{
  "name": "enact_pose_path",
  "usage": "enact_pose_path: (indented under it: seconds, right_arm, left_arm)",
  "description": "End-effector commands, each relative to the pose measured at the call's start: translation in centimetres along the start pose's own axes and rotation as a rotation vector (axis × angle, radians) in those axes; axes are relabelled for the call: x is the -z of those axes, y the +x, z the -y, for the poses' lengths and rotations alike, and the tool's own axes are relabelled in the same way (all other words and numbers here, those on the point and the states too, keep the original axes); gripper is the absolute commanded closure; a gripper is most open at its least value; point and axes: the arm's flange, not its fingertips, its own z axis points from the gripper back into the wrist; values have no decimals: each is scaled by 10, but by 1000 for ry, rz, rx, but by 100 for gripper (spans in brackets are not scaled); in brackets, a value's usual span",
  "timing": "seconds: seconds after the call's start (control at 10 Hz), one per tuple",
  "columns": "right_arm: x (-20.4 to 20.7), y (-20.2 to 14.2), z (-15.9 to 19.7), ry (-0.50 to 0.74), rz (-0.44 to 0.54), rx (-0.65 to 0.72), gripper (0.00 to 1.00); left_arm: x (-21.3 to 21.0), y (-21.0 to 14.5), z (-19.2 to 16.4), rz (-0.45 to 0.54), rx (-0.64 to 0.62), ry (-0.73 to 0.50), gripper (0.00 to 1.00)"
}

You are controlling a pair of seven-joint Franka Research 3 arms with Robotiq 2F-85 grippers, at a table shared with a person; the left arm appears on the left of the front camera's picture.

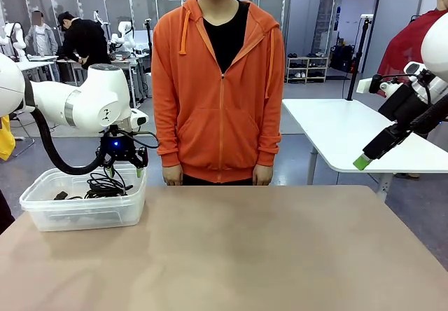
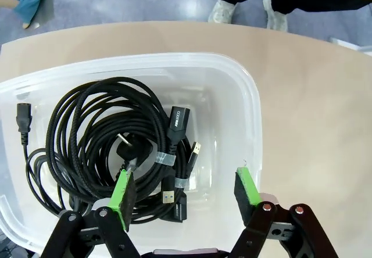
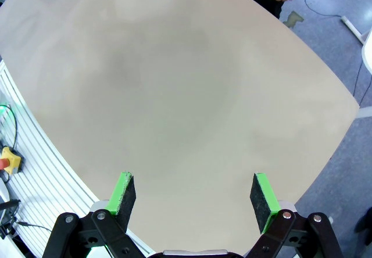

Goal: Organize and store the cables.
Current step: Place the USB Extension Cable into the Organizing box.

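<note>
With the cables [image 2: 110,147] already lying coiled in the clear tub [image 2: 250,113] at the bench's [image 1: 266,248] left end, you look to be at the tail of the storing step. Your left hand [image 2: 183,191] hovers just over the tub, fingers apart and holding nothing; the right hand [image 3: 195,194] hangs high, spread wide, also free. Next, judge a clean lift away. Beyond the tan bench a person stands in a busy lab.

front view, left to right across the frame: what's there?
clear plastic bin holding the cables → left pincer above the bin → person in an orange hoodie → right pincer, raised beside the table
</note>
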Motion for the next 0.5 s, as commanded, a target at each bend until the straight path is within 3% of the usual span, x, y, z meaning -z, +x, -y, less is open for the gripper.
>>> enact_pose_path:
  seconds: [0.0,0.3,0.4]
  right_arm:
    - [0,0,-1,1,5,18,0]
    - [0,0,-1,1,5,18,0]
    - [0,0,-1,1,5,18,0]
  left_arm:
    - [1,0,-3,0,21,9,14]
    - [0,0,0,0,0,0,14]
    - [-15,-2,-3,-6,50,-9,14]
